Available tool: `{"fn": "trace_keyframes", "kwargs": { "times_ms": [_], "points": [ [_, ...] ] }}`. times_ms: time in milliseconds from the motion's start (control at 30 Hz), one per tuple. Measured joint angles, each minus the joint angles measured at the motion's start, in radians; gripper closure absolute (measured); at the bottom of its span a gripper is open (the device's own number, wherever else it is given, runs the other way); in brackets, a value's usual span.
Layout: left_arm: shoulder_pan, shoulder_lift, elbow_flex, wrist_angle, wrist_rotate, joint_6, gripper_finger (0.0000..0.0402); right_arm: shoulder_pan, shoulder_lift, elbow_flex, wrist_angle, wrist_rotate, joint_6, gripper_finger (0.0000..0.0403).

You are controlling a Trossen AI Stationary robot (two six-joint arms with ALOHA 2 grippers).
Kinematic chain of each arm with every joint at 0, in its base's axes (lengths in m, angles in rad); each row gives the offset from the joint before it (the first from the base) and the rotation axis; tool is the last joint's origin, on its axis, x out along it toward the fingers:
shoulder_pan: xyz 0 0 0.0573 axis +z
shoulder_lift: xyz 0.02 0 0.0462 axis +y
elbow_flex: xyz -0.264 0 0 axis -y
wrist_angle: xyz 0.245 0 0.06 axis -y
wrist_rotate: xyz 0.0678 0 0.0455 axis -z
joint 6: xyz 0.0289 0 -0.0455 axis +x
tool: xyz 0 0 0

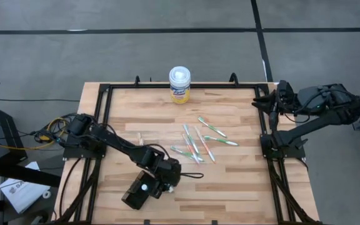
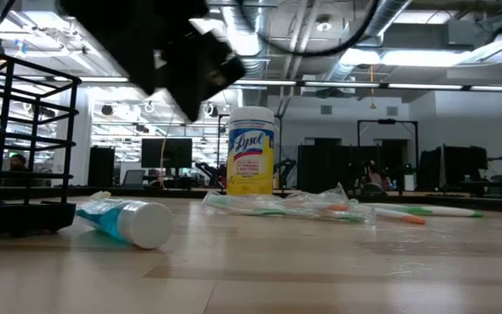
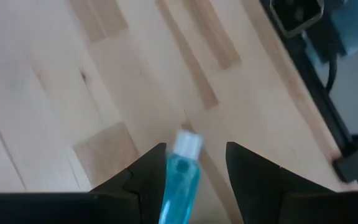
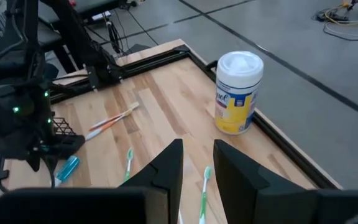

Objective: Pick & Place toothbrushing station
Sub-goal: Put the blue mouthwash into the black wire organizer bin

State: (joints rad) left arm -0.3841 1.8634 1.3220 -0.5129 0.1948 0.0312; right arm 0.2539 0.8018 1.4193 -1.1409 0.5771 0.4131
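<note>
Apparently open, left pincer (image 3: 194,168) hovers above a blue tube (image 3: 180,171).

Upright wipes canister (image 1: 180,84), scattered toothbrushes (image 1: 200,144), blue tube (image 2: 127,221) on table (image 1: 242,181)

Robotics lab: exposed ceiling ducts (image 2: 382,22), monitor rows (image 2: 166,153).

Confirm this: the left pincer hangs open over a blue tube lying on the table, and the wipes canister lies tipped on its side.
Wrong on the canister. The wipes canister stands upright, as the low view shows. The left pincer does hang open over the blue tube.
</note>
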Motion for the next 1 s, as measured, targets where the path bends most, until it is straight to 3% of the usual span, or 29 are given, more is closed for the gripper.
{"fn": "trace_keyframes", "kwargs": {
  "times_ms": [400,767,1000],
  "points": [
    [-0.001,0.167,0.117,-0.072,-0.004,0.05,0.0243,0.0,-0.057,0.0,0.033,0.012,-0.006,0.0321],
    [-0.001,0.171,0.134,-0.222,0.04,0.148,0.0282,0.0,-0.084,0.0,0.053,0.015,-0.04,0.0321],
    [-0.016,0.171,0.135,-0.254,0.038,0.181,0.0262,0.0,-0.09,0.0,0.076,0.016,-0.073,0.0321]
  ]
}}
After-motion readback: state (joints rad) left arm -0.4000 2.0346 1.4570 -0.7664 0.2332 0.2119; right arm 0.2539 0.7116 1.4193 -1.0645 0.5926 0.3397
